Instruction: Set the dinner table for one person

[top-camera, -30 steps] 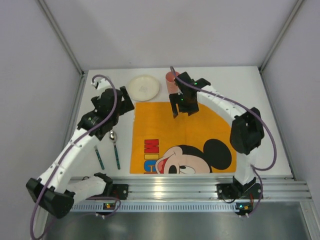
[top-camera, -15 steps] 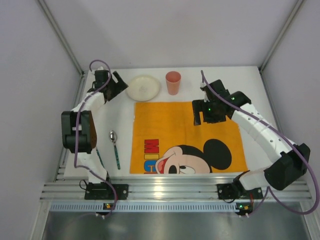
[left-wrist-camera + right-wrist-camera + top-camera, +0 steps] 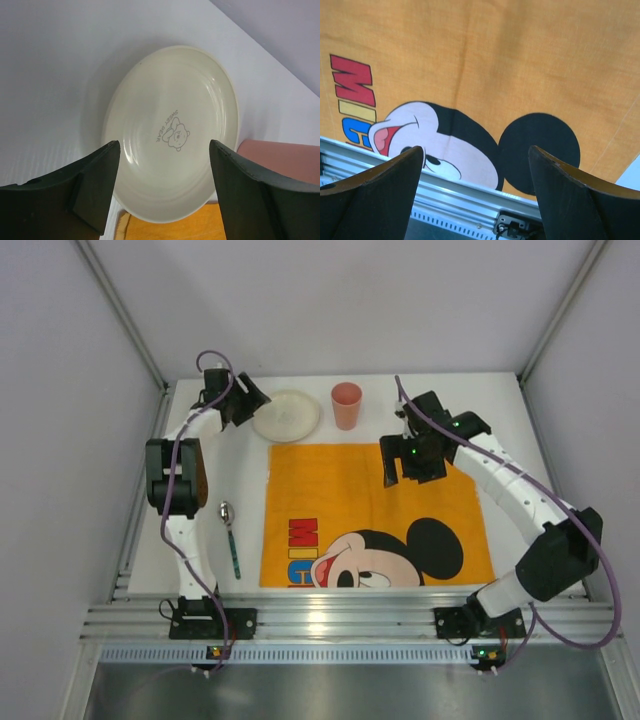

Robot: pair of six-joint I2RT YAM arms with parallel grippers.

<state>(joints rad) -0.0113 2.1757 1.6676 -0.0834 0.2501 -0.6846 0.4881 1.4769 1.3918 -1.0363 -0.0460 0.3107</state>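
your dinner table (image 3: 240, 480) is lying flat and white under both arms, its ribbed rail (image 3: 350, 618) running along the near edge. on it your left gripper (image 3: 245, 400) is hovering at the far left corner, and its fingers (image 3: 90, 185) are standing wide apart and gripping nothing. the cream plate (image 3: 170, 130) is showing in the gap between them, with a small bear print at its middle, and neither fingertip is touching it. the plate's near rim is sitting just under the tips, while its far rim is reaching out well ahead of them. just beyond the right-hand finger, a pink cup (image 3: 346, 405) is standing upright on the bare table beside the plate. your right gripper (image 3: 405, 465) is hanging over the orange mickey mouse mat (image 3: 370, 510), and its fingers (image 3: 570, 200) are also spread wide and holding nothing. between them the wrist view is showing the mouse's face and one black ear, with the rail lying past the mat's edge. a spoon (image 3: 229, 530) with a green handle is resting on the bare table beside the mat's left edge, well apart from both pairs of fingers.
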